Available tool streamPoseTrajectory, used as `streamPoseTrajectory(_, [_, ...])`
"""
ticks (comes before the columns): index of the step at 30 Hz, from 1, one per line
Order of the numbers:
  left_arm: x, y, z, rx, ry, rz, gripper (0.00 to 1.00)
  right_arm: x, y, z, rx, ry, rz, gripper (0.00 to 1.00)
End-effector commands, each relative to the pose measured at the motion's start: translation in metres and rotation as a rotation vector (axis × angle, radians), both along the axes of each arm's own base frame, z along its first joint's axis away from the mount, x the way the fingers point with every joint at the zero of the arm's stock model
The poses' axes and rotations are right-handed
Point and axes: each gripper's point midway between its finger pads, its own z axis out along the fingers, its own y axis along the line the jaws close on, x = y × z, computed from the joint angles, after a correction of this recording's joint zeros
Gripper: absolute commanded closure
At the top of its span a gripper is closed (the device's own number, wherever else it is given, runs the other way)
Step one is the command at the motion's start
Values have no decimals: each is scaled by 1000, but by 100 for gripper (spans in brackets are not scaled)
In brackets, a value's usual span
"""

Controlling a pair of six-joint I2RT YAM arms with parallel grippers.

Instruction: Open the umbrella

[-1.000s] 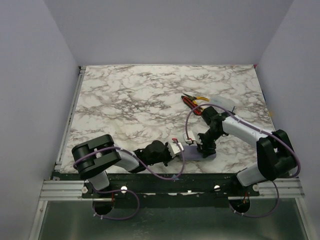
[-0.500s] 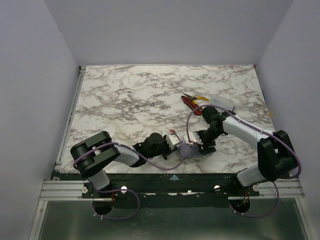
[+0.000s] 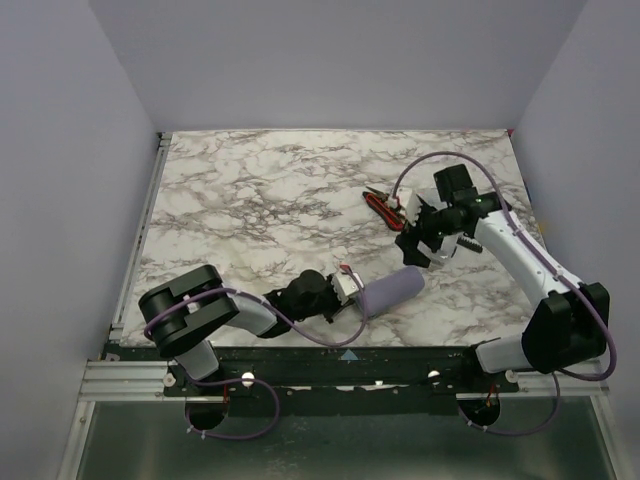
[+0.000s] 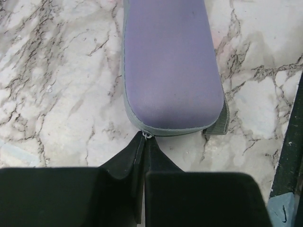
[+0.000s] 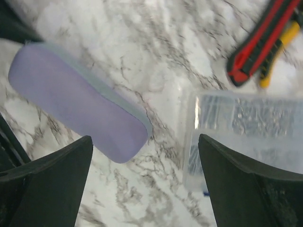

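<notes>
No umbrella shows in any view. A lavender oval case (image 3: 392, 289) lies closed on the marble table (image 3: 250, 200), also seen in the left wrist view (image 4: 170, 61) and the right wrist view (image 5: 75, 104). My left gripper (image 3: 346, 290) (image 4: 144, 138) is low at the case's near-left end, shut on the small metal zipper pull (image 4: 147, 135). My right gripper (image 3: 423, 245) (image 5: 145, 139) hangs open above the table, back and to the right of the case, with nothing between its fingers.
Red-and-yellow-handled pliers (image 3: 382, 205) (image 5: 258, 47) lie behind the right gripper. A clear plastic box (image 5: 246, 132) sits beside them, under the right arm. The table's front rail (image 3: 340, 365) runs just below the case.
My right gripper has opened, let go of the case's right end, and risen back and to the right. The left gripper stays shut at the case's left end.
</notes>
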Motion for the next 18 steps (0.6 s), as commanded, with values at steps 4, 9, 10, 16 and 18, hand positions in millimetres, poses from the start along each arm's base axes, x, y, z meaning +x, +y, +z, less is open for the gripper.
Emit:
streamPoseTrajectory(4, [-18, -22, 16, -46, -56, -74, 100, -5, -46, 23, 61, 319, -785, 6])
streamPoseTrajectory(9, [-25, -36, 13, -36, -29, -78, 100, -3, -55, 28, 96, 416, -985, 3])
streamPoseTrajectory(10, [-26, -39, 14, -36, -32, -79, 100, -2, -52, 30, 112, 438, -997, 2])
streamPoseTrajectory(16, [-30, -49, 16, -45, -43, -84, 100, -8, -34, 8, 159, 648, -1149, 1])
streamPoseTrajectory(18, [-28, -51, 15, -43, -43, -76, 100, -23, -26, -5, 175, 745, -1185, 0])
